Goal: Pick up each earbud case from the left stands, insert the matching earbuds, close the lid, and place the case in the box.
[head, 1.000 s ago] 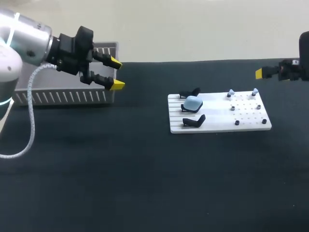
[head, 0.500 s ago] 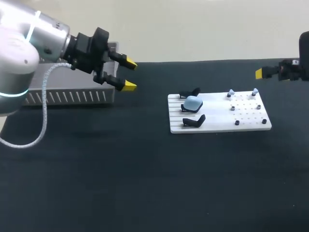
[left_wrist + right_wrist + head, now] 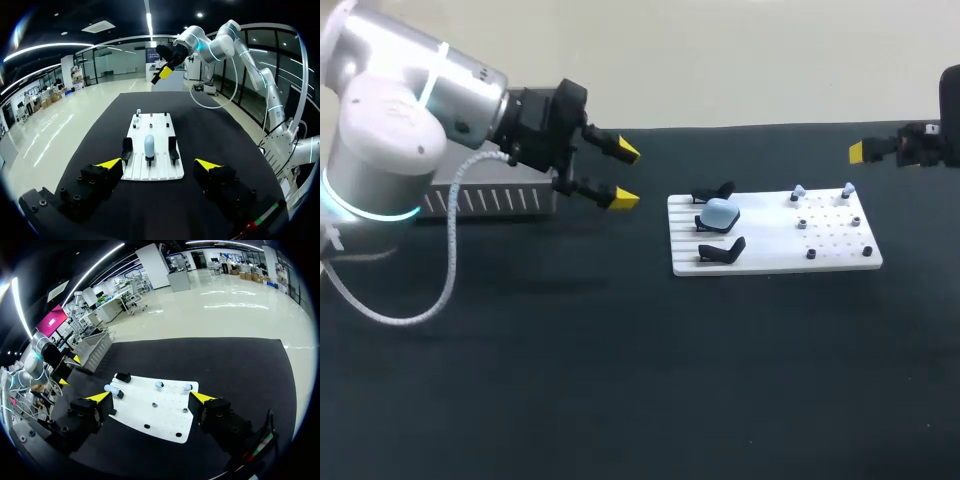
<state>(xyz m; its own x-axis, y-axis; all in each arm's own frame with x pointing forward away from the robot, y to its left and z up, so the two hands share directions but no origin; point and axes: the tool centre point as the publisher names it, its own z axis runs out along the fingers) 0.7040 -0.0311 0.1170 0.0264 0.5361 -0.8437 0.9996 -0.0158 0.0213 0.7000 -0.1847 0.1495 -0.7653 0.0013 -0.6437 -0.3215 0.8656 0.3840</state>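
Note:
A light-blue earbud case (image 3: 720, 213) sits shut on the middle black stand at the left end of the white board (image 3: 775, 262). The two stands (image 3: 713, 192) beside it are empty. Two light-blue earbuds (image 3: 797, 191) stand on pegs at the board's far right side. My left gripper (image 3: 620, 175) hovers open just left of the board, empty. In the left wrist view the case (image 3: 149, 146) lies ahead of the open left gripper (image 3: 158, 163). My right gripper (image 3: 150, 397) is open and empty, above and beyond the board's right end (image 3: 165, 412).
A grey slatted box (image 3: 490, 200) stands at the back left, partly behind my left arm. Several small dark pegs (image 3: 811, 254) dot the right half of the board. Black tabletop stretches in front of the board.
My left arm has swung to the right, from over the grey box to just left of the board. The right arm has not moved, and both grippers have stayed open.

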